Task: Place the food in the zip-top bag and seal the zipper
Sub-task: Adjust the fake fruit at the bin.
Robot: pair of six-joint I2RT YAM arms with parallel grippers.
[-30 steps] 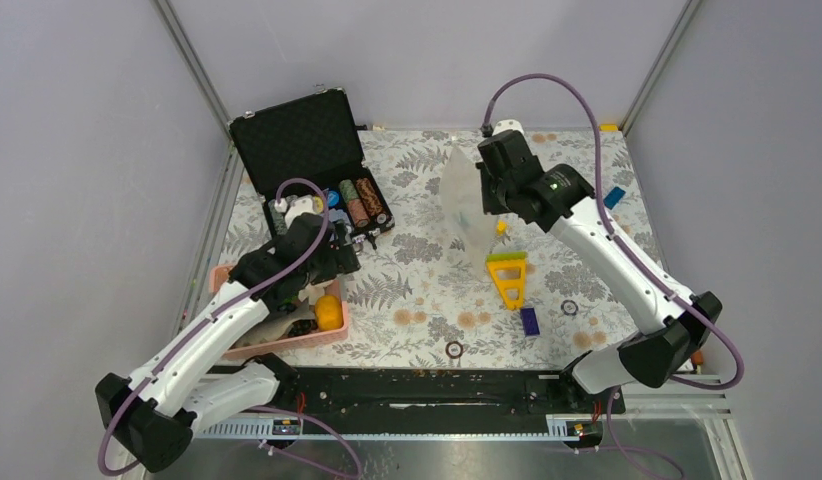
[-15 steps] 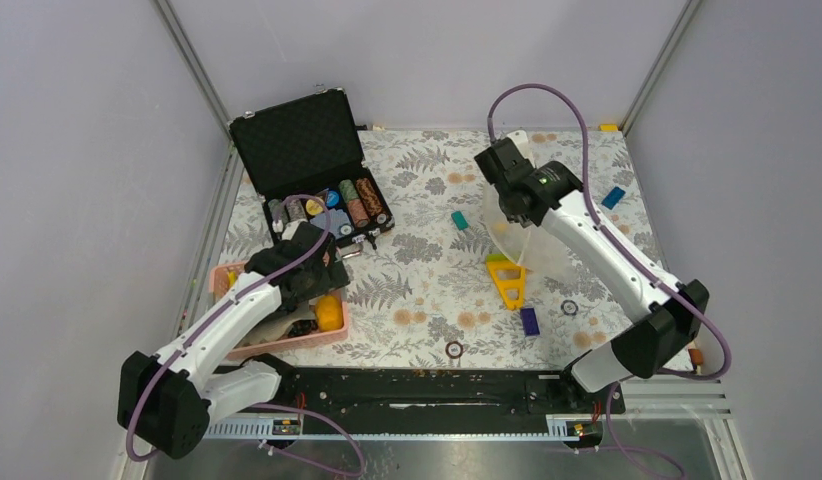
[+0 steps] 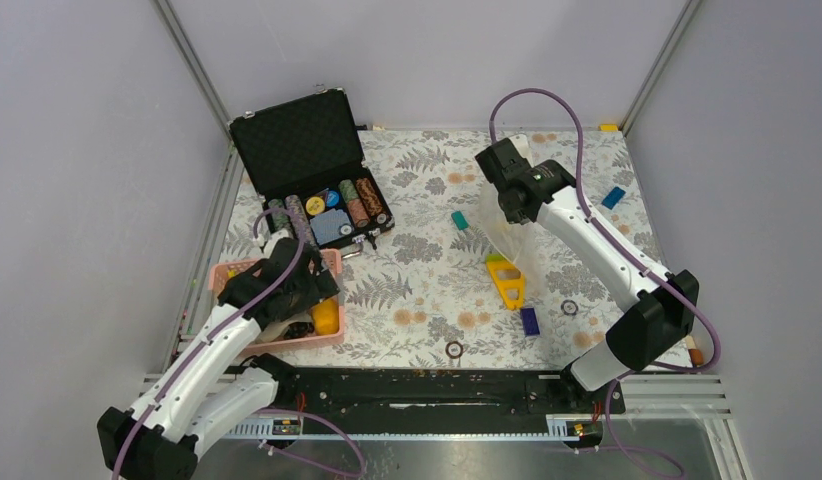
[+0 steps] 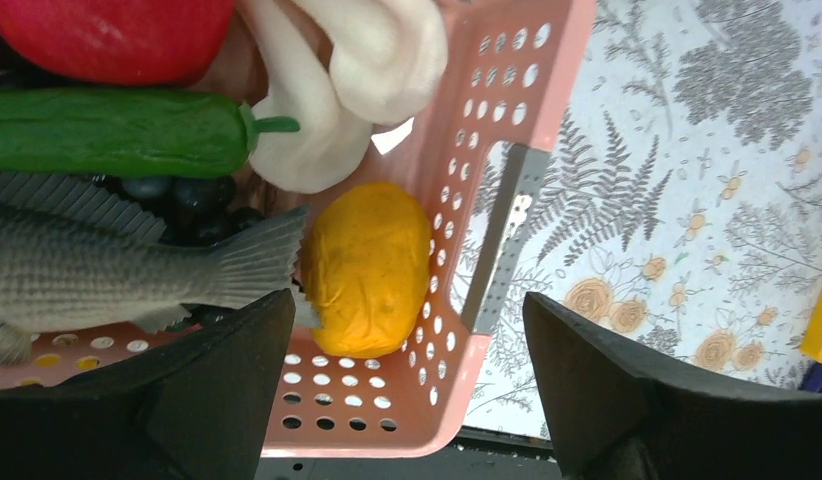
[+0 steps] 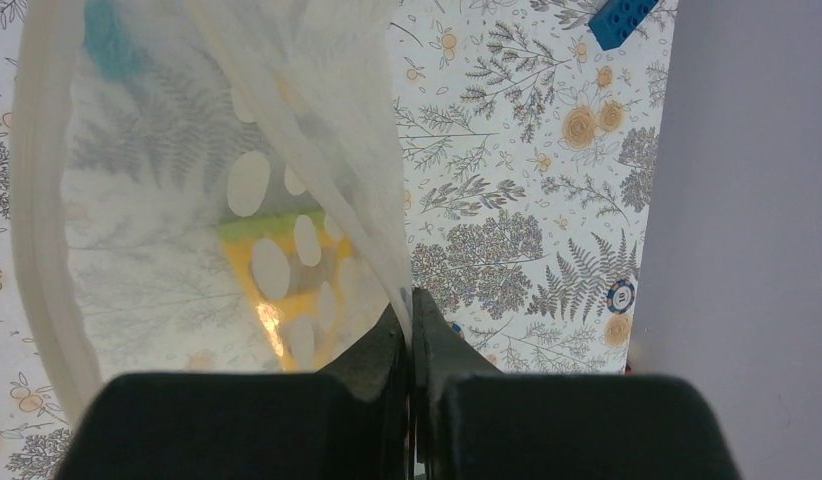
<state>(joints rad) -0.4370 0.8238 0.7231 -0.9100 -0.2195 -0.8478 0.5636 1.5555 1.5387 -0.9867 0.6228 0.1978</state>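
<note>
The pink basket (image 3: 227, 277) at the near left holds the food. The left wrist view shows an orange (image 4: 367, 265), a grey fish (image 4: 107, 270), a green vegetable (image 4: 117, 130), red fruit (image 4: 117, 35), white mushrooms (image 4: 337, 90) and dark grapes (image 4: 187, 195). My left gripper (image 4: 407, 400) is open and empty just above the orange (image 3: 326, 316), over the basket's near corner (image 3: 302, 280). My right gripper (image 5: 412, 320) is shut on a fold of the clear dotted zip-top bag (image 5: 187, 180), which hangs below it (image 3: 514, 240). A pale strip (image 5: 42, 200) runs along the bag's left edge.
An open black case of poker chips (image 3: 317, 170) stands at the back left. A yellow triangular piece (image 3: 507, 280) lies under the bag. A teal block (image 3: 459, 219), blue blocks (image 3: 529, 320) (image 3: 614, 197) and small rings (image 3: 570, 307) (image 3: 454, 349) are scattered on the floral cloth.
My left gripper has drawn back from the chip case to over the basket. My right gripper has carried the bag right and lower, over the yellow piece.
</note>
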